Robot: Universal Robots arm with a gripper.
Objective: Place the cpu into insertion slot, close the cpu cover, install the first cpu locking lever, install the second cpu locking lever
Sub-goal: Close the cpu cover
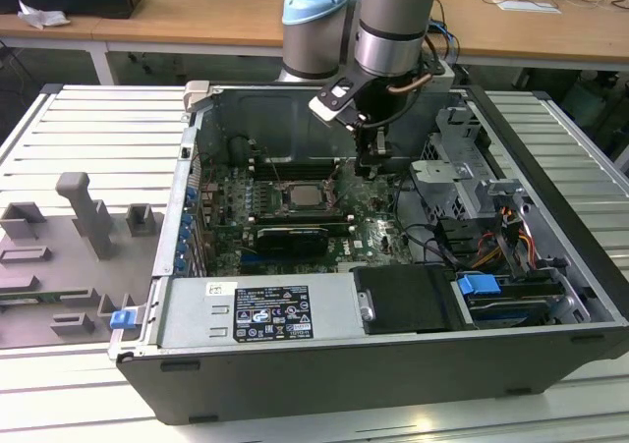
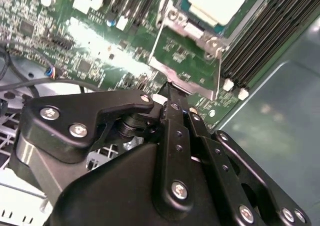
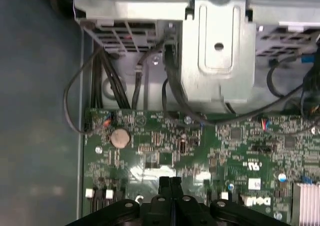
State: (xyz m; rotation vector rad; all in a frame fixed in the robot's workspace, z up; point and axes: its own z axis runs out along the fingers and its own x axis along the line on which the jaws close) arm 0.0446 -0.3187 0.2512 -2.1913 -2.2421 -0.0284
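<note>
the cpu (image 2: 220,0) already lies in its slot (image 2: 184,5), near the centre of the exterior view. it is flat with its pale top up and, being square, has no long axis. the cpu cover (image 2: 218,73) stands tilted open beside it, so closing it and setting both locking levers seems left to do. the tool (image 2: 169,91) is clenched on nothing, its tips close to the cover's edge.

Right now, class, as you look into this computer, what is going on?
A robot arm reaches down into the open computer case. The cpu already lies in place on the motherboard, its pale top showing. The cpu cover is swung open, not yet closed. The gripper is shut and empty, with its tip at the cover's free edge.
</note>
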